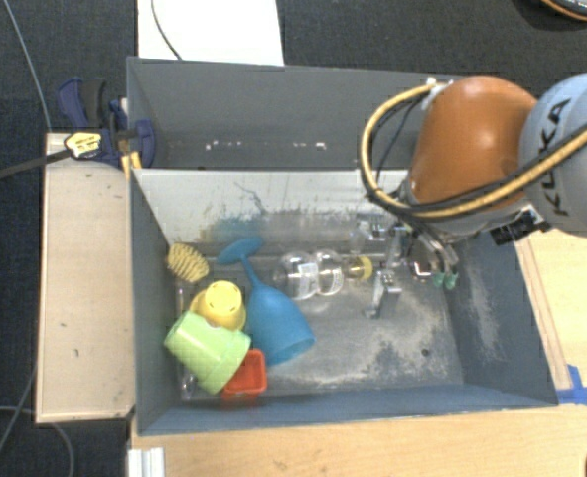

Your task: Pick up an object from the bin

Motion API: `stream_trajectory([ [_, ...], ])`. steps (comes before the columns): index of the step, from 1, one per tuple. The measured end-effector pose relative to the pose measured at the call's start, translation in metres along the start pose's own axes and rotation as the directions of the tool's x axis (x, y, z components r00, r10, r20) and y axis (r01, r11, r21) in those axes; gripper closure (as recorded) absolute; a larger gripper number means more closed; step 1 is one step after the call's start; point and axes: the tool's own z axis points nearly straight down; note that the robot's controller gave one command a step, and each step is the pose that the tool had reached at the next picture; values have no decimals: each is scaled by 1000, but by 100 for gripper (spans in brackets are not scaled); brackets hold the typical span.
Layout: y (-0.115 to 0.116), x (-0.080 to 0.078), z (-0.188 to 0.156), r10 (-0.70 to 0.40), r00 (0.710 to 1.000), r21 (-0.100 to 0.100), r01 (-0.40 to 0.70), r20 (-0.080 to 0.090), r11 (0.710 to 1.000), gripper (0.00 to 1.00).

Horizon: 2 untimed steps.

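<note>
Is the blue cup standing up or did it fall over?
Fallen over: the blue cup lies on its side, its wide end toward the bin's front.

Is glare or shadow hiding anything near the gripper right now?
In the camera view, bright highlights wash out parts of the clear cup lying left of the gripper; the bin shows a pale reflective smear on its back wall; its floor under the arm looks darker.
</note>
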Motion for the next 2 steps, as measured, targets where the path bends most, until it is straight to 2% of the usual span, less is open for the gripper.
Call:
stream_trajectory([
  [1, 0, -1, -5, 2, 1000, -1, -2, 9, 1000, 0],
  [2, 50, -46, 135, -25, 1000, -2, 25, 12, 1000, 0],
])
